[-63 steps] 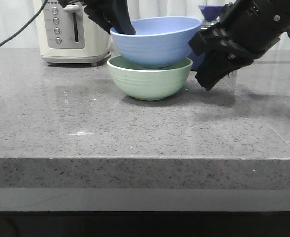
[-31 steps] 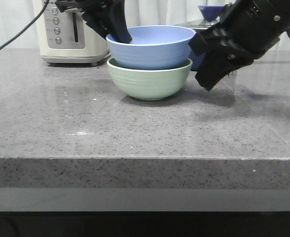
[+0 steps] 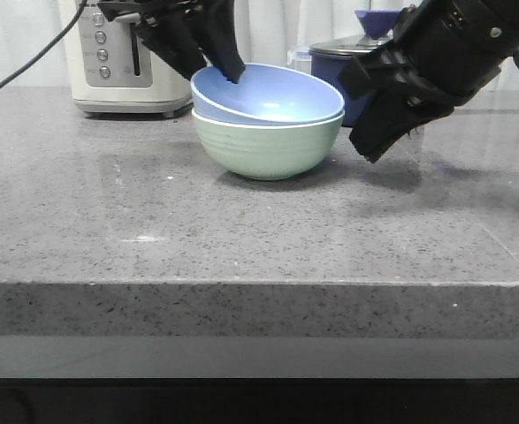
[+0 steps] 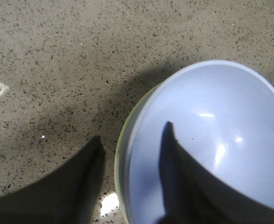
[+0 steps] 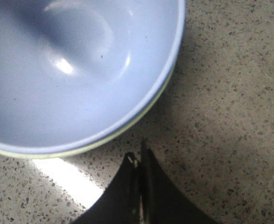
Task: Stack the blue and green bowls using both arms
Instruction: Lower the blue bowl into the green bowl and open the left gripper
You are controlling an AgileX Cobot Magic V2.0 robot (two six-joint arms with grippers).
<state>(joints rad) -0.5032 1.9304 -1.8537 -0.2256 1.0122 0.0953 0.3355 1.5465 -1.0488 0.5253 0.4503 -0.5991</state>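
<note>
The green bowl (image 3: 266, 148) stands on the grey speckled counter (image 3: 241, 238), and the blue bowl (image 3: 268, 95) lies inside it. The blue bowl sits deep but tilted: its rim is higher on the side toward the back and left, and its open inside faces the front camera. Nothing is inside the blue bowl; its smooth inner surface shows only some bright light spots in the left wrist view (image 4: 207, 140).

The blue bowl is glossy, light periwinkle, with smooth sides. The green bowl is pale mint with faint horizontal ridges and a lighter rim. In the right wrist view only a thin green edge (image 5: 141, 112) shows under the blue rim (image 5: 80, 70).

There are two bowls, one of each colour, and two black arms. Behind them stand one cream toaster (image 3: 131, 57) and one dark navy saucepan (image 3: 352, 66) with a lid.

The left gripper (image 3: 224, 66) is at the back-left rim of the blue bowl. Its fingers are apart, one (image 4: 174, 172) inside the blue bowl and one (image 4: 80, 182) outside both bowls, so the rims pass between them; I cannot tell if they touch the bowl. The right gripper (image 3: 365, 146) hangs just beside the green bowl on the right, not touching it. Its two fingers (image 5: 139, 186) are pressed together and hold nothing.
</note>
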